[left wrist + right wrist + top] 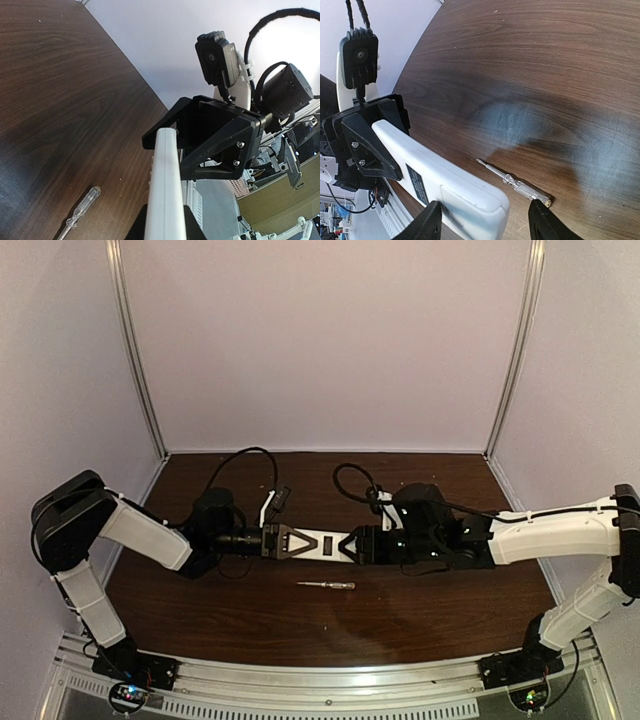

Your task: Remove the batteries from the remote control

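Top external view shows the remote (325, 543) held in the air over the middle of the tabletop (420, 625), lying lengthwise between the two arms. The left hand (300, 542) pinches one end of it. The right hand (485, 209) has its fingers spread around the other end. One finger sits close against the remote's side and there is a clear gap at the other, so it is not gripping yet.

From the right wrist view the remote's back faces the arm bases, with a dark label (418, 184) and what looks like a cover panel in place. No batteries show anywhere, so I'd judge the unloading hasn't begun. The cover has to come off and both batteries have to come out.

A screwdriver (327, 585) lies on the wood just nearer the arm bases than the remote, apart from both hands. The wood around it is bare, with wide room behind and to either side. Walls (320, 340) close the left, rear and right edges, and a metal rail (330, 680) runs along the near edge. Black cables (245, 455) loop behind both hands, and I'd watch them on any turn.
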Robot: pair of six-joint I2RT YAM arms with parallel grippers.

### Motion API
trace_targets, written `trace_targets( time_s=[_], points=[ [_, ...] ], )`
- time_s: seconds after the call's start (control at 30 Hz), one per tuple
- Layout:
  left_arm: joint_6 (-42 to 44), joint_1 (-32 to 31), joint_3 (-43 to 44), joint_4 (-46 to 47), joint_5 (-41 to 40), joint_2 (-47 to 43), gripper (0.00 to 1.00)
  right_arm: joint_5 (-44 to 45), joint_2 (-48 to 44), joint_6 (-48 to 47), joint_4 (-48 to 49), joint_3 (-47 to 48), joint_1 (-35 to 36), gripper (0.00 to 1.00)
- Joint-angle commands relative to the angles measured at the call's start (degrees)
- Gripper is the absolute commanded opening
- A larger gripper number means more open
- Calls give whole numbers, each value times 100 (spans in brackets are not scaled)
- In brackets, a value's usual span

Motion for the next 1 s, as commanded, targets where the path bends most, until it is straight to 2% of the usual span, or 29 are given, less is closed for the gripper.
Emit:
trace_targets(
  time_s=[0.0,0.33,0.53,0.97],
  points=[
    [-47,-28,-48,446,165,-173,0,-122,-39,-30,240,40,-47,59],
    [-127,-92,-45,546,205,-175,0,-175,-49,-48,294,-18,-48,45],
    [-126,-89,-39,534,200,-170,0,-147,-186,-19,316,-128,-48,34],
    [-144,-94,-48,562,201,-168,0,-181,-134,-13,350,-198,-45,25]
  ],
)
